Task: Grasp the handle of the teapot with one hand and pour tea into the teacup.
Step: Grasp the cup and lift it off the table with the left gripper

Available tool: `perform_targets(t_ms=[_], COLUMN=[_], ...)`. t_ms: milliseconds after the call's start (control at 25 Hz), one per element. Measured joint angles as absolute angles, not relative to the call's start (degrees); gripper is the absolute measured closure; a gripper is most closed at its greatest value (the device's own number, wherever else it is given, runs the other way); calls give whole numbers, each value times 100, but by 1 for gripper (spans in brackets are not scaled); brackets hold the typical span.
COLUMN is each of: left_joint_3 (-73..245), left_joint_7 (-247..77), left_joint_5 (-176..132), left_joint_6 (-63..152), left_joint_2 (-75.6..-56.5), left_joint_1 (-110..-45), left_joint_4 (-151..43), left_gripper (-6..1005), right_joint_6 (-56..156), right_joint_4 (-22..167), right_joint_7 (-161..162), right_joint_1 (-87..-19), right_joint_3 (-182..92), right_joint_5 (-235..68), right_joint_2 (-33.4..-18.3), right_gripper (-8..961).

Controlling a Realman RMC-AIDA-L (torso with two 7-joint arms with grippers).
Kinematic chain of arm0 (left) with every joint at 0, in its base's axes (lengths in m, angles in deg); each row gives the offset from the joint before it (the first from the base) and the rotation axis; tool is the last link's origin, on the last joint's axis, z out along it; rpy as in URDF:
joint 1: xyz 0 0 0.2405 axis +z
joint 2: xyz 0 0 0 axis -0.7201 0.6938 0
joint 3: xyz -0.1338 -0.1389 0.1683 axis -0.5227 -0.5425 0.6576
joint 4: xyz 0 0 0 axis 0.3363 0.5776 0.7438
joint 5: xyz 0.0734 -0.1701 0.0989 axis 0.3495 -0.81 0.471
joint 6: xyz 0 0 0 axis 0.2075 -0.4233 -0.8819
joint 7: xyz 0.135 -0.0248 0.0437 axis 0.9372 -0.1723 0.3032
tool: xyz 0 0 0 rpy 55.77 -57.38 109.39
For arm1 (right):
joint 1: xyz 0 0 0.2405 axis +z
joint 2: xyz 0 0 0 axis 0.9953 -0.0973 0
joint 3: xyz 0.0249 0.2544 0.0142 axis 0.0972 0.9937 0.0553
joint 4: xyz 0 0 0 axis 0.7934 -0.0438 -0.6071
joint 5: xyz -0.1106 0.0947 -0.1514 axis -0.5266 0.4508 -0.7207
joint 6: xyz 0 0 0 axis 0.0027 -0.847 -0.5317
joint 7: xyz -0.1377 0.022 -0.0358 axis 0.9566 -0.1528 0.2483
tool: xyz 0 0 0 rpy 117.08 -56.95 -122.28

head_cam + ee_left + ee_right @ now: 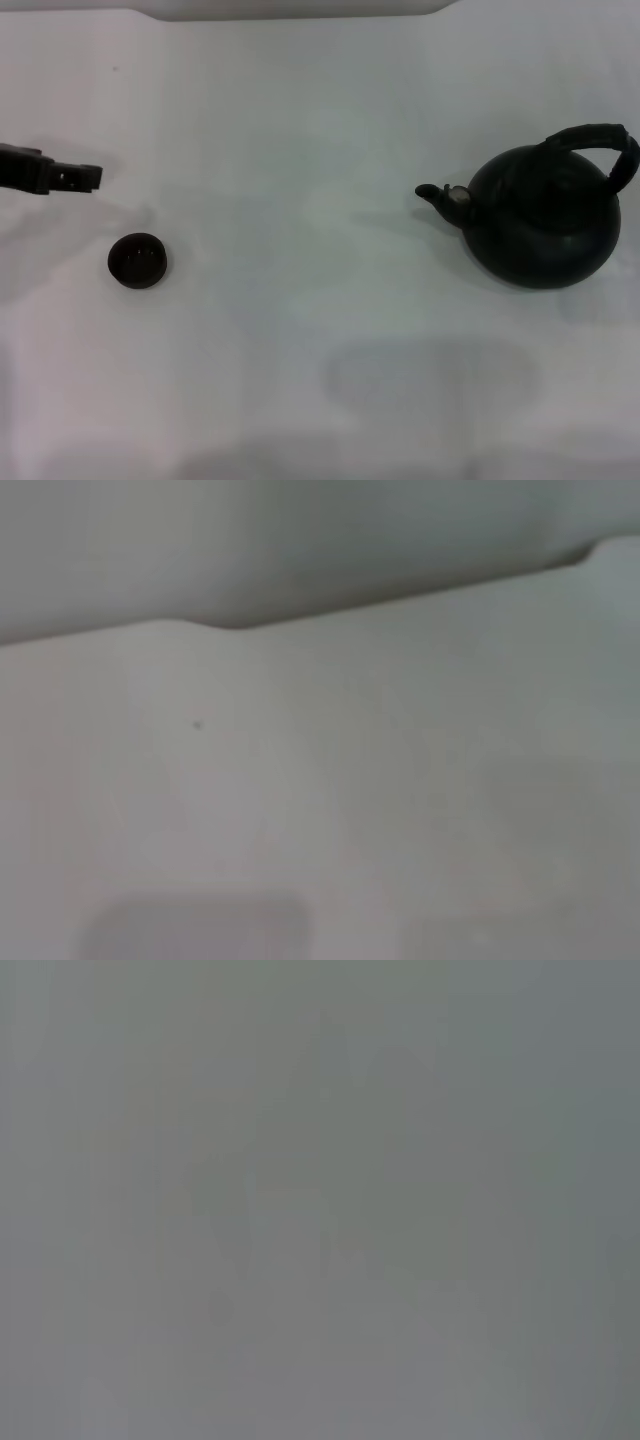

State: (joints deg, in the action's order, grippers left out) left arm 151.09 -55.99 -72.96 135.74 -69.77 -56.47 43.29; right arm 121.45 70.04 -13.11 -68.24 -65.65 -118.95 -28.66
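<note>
The round matte black teapot (545, 225) stands upright at the right of the white table in the head view, its short spout (440, 194) pointing left. Its thick black arched handle (600, 145) rises over its top. The small black teacup (137, 260) stands at the left. My left gripper (88, 177) reaches in from the left edge, a little behind the teacup and apart from it. The right gripper is out of view. No tea shows. The left wrist view shows only bare table; the right wrist view shows a plain grey blur.
The white table (320, 300) runs between the teacup and the teapot. Its far edge (300, 12) lies at the top of the head view and also shows in the left wrist view (300, 615).
</note>
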Motion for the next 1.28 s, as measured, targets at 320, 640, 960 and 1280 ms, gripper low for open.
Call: perform_targets(t_ms=[320,640,960,1280], left_joint_3=[15105,15066,15120,15180], left_joint_7=[-5852,-5886,-5849,-5781], left_joint_5=[-7332,-7260,-7206,-7105], left_joint_6=[14268,14373,14338,14240], left_joint_2=[-6985,-6978,-6965,-6977], left_joint_1=[-5644,-5624,-5703,-5812], left_joint_4=[4861,4736,4262,3886], left_gripper=[161,124,123,121], right_joint_6=[12142,12140,12118,12133], right_joint_4=[6994,6996,6993,6987], right_joint_7=[-1328,-1332,-1334,-1333], right_joint_1=[-6820,-6799,-6785,-6773], right_joint_3=[-6565,-6566,-6566,-6595], right_joint_5=[-11842,-11834,-11834,-11842], right_joint_2=[-2866,-2866,-2866,-2866], right_gripper=[70,70,70,71])
